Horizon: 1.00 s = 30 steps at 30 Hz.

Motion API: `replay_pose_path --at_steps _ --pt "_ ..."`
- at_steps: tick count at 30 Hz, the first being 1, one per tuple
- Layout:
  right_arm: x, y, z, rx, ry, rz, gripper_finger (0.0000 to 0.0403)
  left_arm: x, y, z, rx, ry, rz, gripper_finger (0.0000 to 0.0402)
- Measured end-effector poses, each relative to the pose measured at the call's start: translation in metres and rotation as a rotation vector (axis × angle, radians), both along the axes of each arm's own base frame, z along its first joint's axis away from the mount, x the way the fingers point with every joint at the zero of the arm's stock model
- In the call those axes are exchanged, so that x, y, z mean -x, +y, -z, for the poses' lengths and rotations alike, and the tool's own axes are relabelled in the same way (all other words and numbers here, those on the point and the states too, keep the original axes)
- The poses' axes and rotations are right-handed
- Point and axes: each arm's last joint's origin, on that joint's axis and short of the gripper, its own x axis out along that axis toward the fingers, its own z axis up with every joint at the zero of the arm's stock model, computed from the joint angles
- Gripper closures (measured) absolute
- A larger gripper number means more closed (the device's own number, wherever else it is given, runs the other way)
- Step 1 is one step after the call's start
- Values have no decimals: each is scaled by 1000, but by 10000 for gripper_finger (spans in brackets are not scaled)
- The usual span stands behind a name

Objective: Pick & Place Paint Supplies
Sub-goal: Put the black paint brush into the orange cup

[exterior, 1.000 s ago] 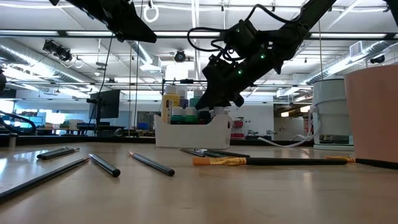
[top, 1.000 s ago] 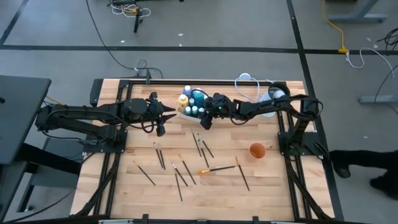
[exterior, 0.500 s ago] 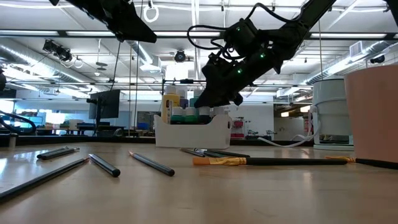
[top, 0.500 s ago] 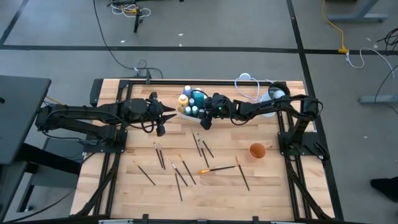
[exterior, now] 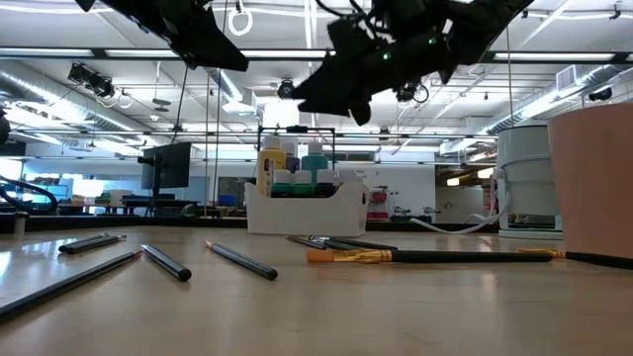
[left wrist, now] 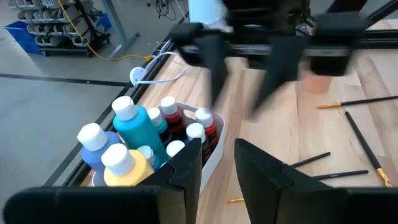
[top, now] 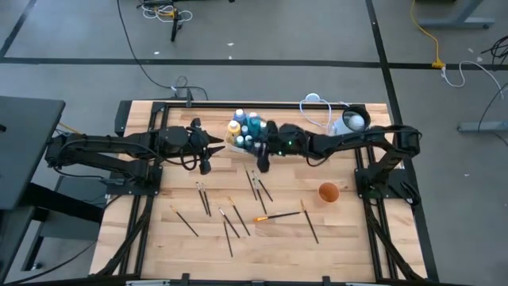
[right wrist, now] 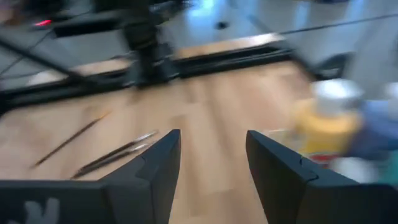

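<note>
High view: the white caddy [top: 240, 137] sits near the far edge of the wooden table [top: 341, 238] and holds the white-capped paint bottles [top: 246, 127], among them a yellow bottle [top: 235, 127]. The right gripper [top: 262, 163] is positioned just beside the caddy, above the table, with its fingers spread and nothing between them. The left gripper [top: 208, 152] is positioned on the other side of the caddy, near it; its fingers stand partly apart and hold nothing. The dark-handled brushes [top: 230, 222] lie scattered on the near half of the table, with the orange-bristled brush [top: 276, 215] among them and an orange cup [top: 329, 192] well apart to the right side. Low view: the caddy [exterior: 305, 206] rests on the table with the bottles [exterior: 297, 168] upright inside it. The right gripper [exterior: 341, 94] hangs above the caddy, clear of the bottles. The orange-bristled brush [exterior: 396, 256] lies flat in front of the caddy. Left wrist view: the left gripper [left wrist: 219, 163] shows a narrow gap between its fingers, empty; the bottles [left wrist: 140, 140] stand packed in the caddy [left wrist: 211, 149]. Right wrist view: the right gripper [right wrist: 211, 162] has a wide empty gap; the yellow bottle [right wrist: 326, 121] is nearby, blurred.
</note>
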Motion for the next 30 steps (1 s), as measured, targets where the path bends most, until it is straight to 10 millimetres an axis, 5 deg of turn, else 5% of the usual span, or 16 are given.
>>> replay_pose_path --at_steps 5,13,30 --pt "0 33 9 -16 95 -92 217 0 0 0 5 -2 -2 299" --pt "12 61 40 -89 383 60 217 0 0 0 11 -5 -4 299" --pt "-10 39 109 -83 444 190 236 0 0 0 19 -10 -8 299"
